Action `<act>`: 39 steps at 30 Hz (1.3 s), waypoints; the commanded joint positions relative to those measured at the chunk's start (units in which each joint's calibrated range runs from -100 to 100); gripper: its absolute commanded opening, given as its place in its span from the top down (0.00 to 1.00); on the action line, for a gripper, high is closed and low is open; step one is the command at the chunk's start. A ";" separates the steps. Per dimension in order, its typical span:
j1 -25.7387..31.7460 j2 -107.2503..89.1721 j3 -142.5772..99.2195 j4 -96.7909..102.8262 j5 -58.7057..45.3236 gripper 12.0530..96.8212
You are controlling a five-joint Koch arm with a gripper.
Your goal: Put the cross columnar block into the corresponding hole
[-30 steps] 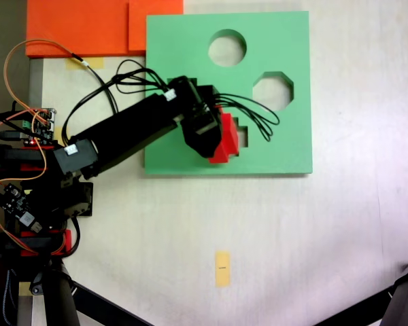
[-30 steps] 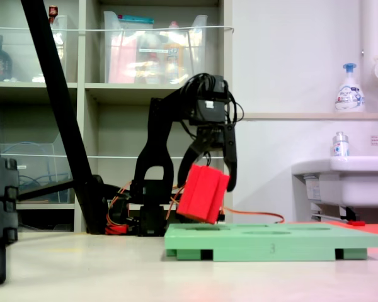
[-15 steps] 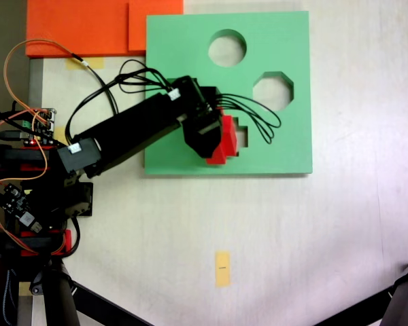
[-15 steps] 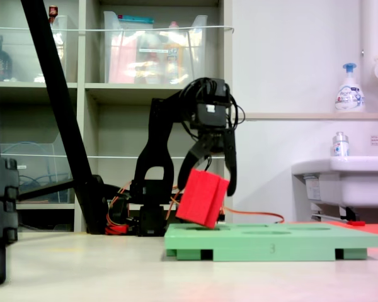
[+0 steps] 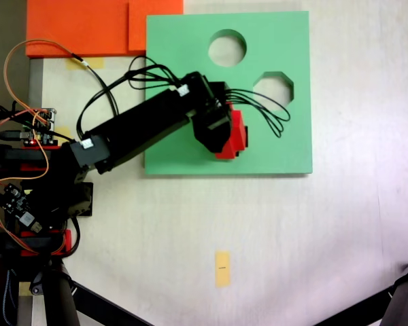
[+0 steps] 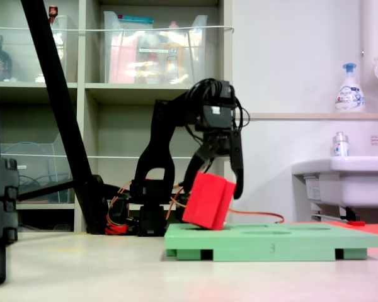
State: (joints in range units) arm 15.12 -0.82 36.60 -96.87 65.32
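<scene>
Hand (image 6: 222,192) clamped on the block (image 6: 208,201), which I've got tilted, its low corner just touching the board (image 6: 283,242). Below my hand the hole is covered. Left: level it and push it in.

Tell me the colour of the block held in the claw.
Bright red; the cross columnar block shows best in the side-on fixed view, held tilted in the claw.

The robot is a matte black plastic arm (image 5: 139,129) of boxy segments, with small white connector plugs (image 5: 89,142) on top. Thin black cables (image 5: 262,109) loop off its wrist. Orange wires (image 5: 17,64) curl near the red-trimmed base (image 5: 34,241).
</scene>
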 commanded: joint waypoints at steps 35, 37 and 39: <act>1.56 4.03 4.38 0.33 5.23 0.75; 1.71 4.73 4.38 0.62 5.18 0.75; 1.86 5.29 4.38 0.82 4.93 0.75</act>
State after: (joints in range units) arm 16.29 4.65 38.27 -96.38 69.47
